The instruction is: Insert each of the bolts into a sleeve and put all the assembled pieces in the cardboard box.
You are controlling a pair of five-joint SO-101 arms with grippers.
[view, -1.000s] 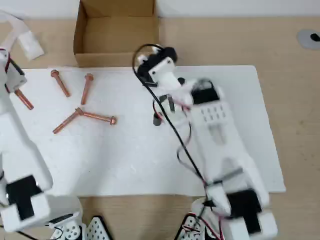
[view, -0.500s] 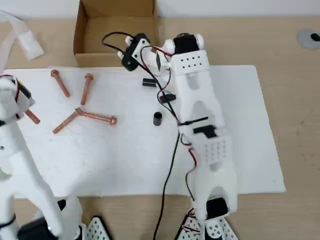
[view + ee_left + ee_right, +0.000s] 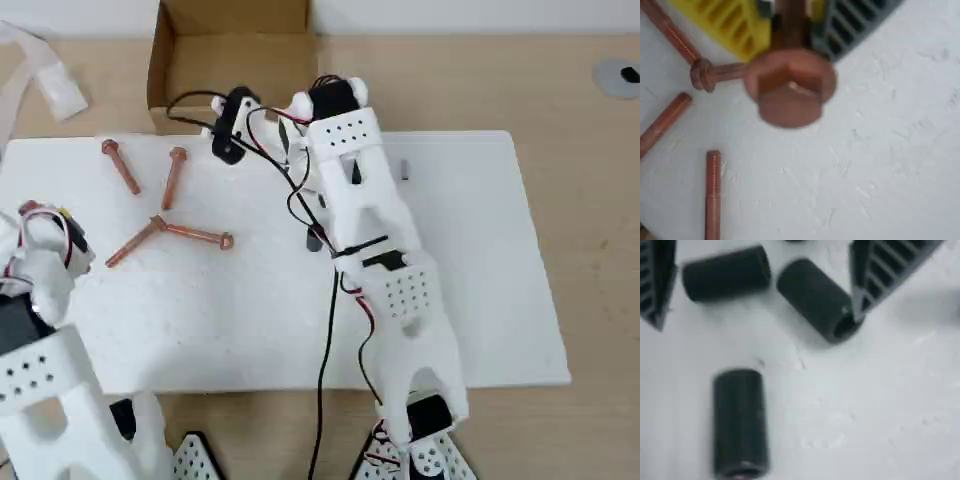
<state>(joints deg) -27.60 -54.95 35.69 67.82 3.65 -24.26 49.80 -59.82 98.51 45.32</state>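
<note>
The left gripper [image 3: 790, 27] is clamped on a bolt [image 3: 790, 92]; the shaft sits between its fingers and the hex head juts out from the grip toward the wrist camera; loose bolts [image 3: 713, 195] lie flat on the mat [image 3: 880, 150] just past the held one. From above, four loose bolts lie on the mat between this gripper and the box [image 3: 155, 80], the nearest one's end right beside the gripper.

The right gripper [image 3: 757, 317] is spread wide over the mat, holding nothing; a sleeve [image 3: 815, 297] lies on its side inside the gap, its end right at one fingertip; a second sleeve [image 3: 727, 272] lies in the same gap, nearer the opposite finger, apart from the first; a third sleeve [image 3: 740, 422] lies outside the gap, apart from both. From above, the box stands just beyond the right arm's end.
</note>
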